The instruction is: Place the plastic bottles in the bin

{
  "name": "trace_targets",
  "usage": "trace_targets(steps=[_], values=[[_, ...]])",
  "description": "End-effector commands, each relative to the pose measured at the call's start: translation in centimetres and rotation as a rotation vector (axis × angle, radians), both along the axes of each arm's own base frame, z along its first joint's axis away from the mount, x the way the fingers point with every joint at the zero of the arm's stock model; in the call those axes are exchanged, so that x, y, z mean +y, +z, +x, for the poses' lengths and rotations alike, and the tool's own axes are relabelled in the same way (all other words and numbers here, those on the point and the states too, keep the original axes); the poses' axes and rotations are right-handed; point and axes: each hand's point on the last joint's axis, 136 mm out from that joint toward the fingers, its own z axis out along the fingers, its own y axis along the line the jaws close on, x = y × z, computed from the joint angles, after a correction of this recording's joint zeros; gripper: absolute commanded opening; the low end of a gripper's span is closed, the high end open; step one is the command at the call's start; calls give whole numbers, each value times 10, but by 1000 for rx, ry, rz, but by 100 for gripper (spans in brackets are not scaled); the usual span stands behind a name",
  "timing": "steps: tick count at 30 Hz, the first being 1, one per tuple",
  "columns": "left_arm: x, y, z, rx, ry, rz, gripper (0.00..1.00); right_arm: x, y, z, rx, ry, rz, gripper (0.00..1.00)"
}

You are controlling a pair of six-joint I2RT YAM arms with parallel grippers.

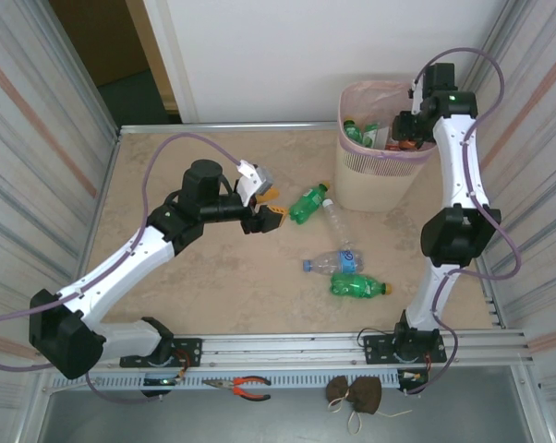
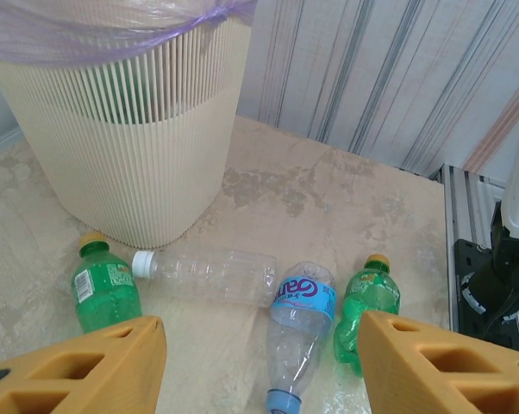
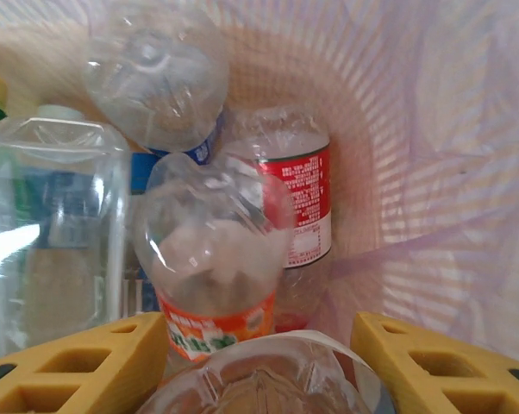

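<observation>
On the beige desk, four plastic bottles are seen lying ahead of the left jaws, the bin beyond.

Top looks down — left wrist faces the bin, right peers inside.

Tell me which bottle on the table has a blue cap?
The clear bottle with the blue label. The other clear bottle has a white cap; the green bottle beside the bin and the nearer green bottle have yellowish caps.
</observation>
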Motion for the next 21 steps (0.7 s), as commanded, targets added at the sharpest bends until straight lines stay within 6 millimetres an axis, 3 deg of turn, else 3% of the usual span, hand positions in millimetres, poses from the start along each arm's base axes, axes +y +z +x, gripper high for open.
trace_targets(steps=[1,5,9,13,18,21], values=[[7,11,-2,-22,18,-24,60,1,-30,-6,104,8,14,53],[8,10,-1,-21,21,-23,61,3,-13,-2,61,5,21,61],[7,13,0,-27,21,-31,61,7,33,-7,-50,4,24,73],[6,15,0,-30,18,-36,61,8,74,-18,-161,-5,37,76],[6,15,-1,-30,11,-40,61,10,98,-34,-207,-8,46,70],[5,15,-1,-28,8,-43,61,12,96,-39,-192,-4,50,58]])
